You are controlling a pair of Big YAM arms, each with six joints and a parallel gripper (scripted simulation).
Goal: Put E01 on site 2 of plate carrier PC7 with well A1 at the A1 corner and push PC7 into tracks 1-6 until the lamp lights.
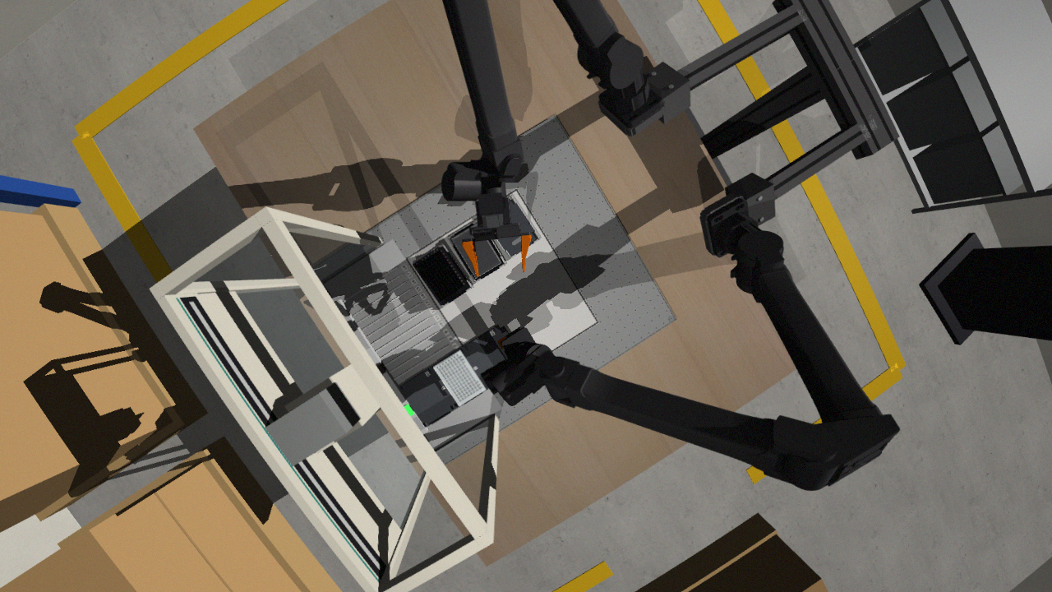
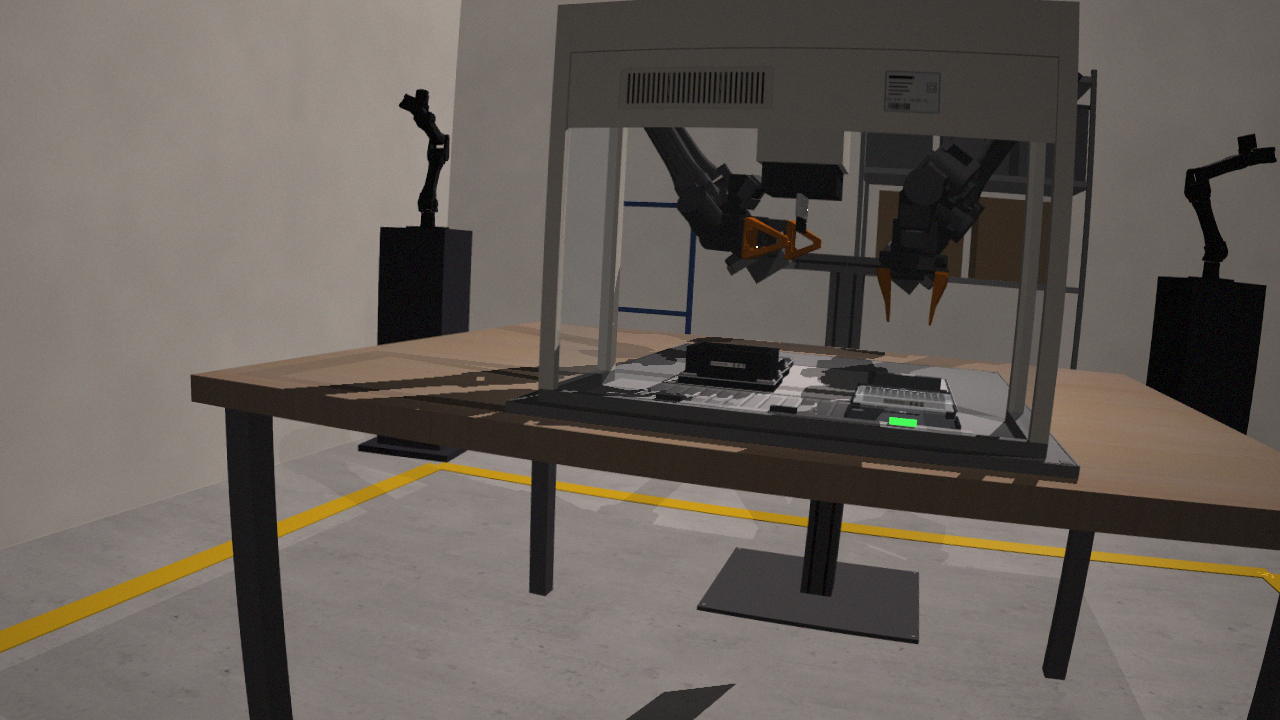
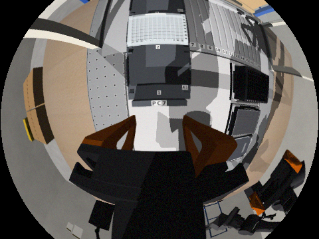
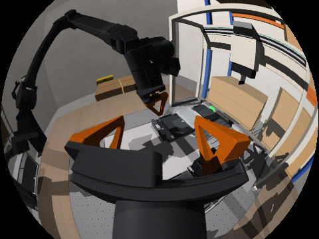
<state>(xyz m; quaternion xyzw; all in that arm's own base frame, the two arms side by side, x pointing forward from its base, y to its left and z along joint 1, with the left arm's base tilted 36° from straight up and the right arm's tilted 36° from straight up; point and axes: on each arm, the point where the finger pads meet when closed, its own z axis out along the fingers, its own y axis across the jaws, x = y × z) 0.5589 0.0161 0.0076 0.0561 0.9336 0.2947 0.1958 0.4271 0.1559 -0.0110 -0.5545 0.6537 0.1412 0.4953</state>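
Carrier PC7 [image 3: 156,68] [image 1: 426,395] [image 4: 173,127] lies straight in the rails, left of track number 7. The lamp [image 1: 408,409] [image 2: 902,421] [image 4: 212,108] behind it is lit green. White plate E01 [image 3: 157,29] [image 1: 459,377] looks flat on site 2; its well A1 is too small to read. Site 1 is empty; site 3 shows only partly in the left wrist view. Black block E07 [image 3: 250,83] [image 2: 732,363] and E10 [image 3: 246,122] sit in their nests. My left gripper [image 3: 159,119] [image 2: 909,322] is open and empty, above and behind the handle. My right gripper [image 1: 500,273] is open and empty, high near the nests.
The empty nest S1 [image 3: 240,148] is nearest the arms. The instrument's pale frame [image 1: 316,275] [image 2: 1038,295] stands over the rails [image 1: 400,312], with a head [image 2: 801,179] hanging from it. Tracks from 7 up lie bare to the carrier's right.
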